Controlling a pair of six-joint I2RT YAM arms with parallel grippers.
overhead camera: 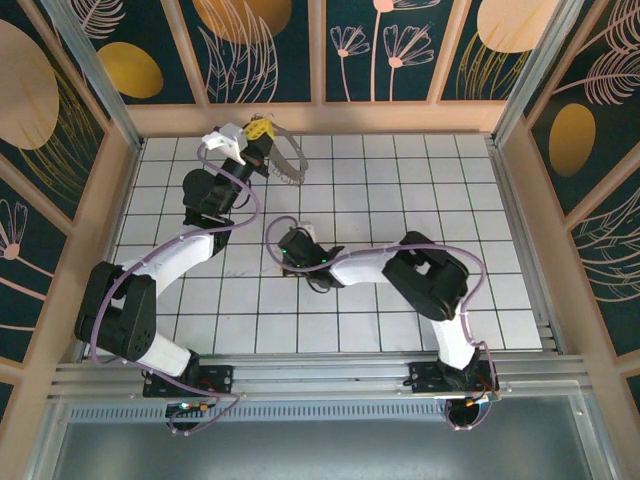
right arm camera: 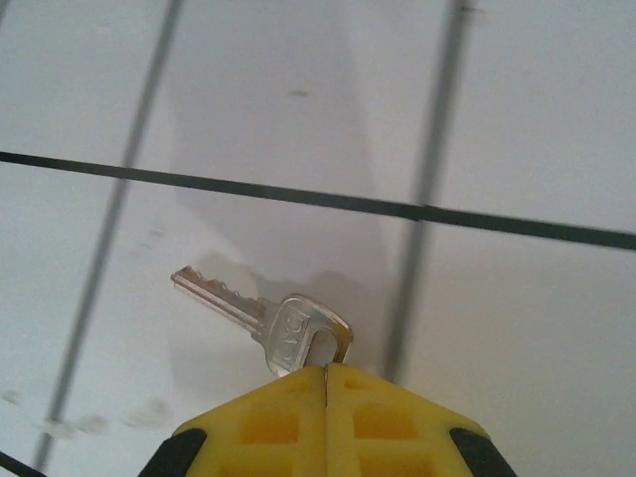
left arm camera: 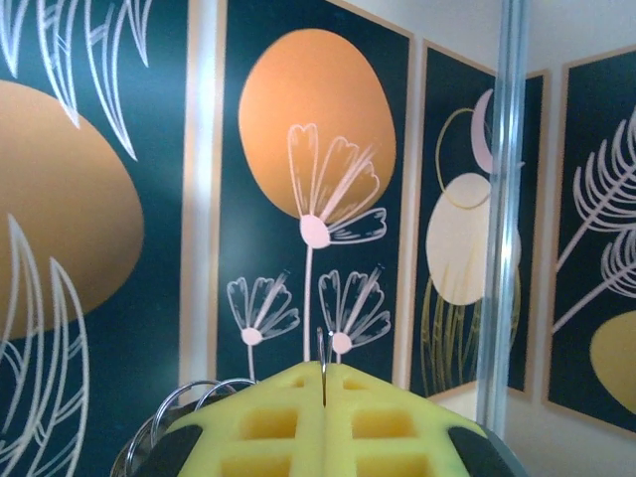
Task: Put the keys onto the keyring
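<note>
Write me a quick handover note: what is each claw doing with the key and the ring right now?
Left gripper: shut on the keyring, near the back edge of the table.
Right gripper: shut on the head of a silver key, low over the white tiles.
Done: both pieces are gripped, one per arm.
Left: bring them together and thread the key onto the keyring.

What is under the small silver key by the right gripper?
White tiled table with the small silver key's shadow. The right gripper's yellow fingertips cover the key head's lower edge, so whether it touches the table is hidden.
</note>
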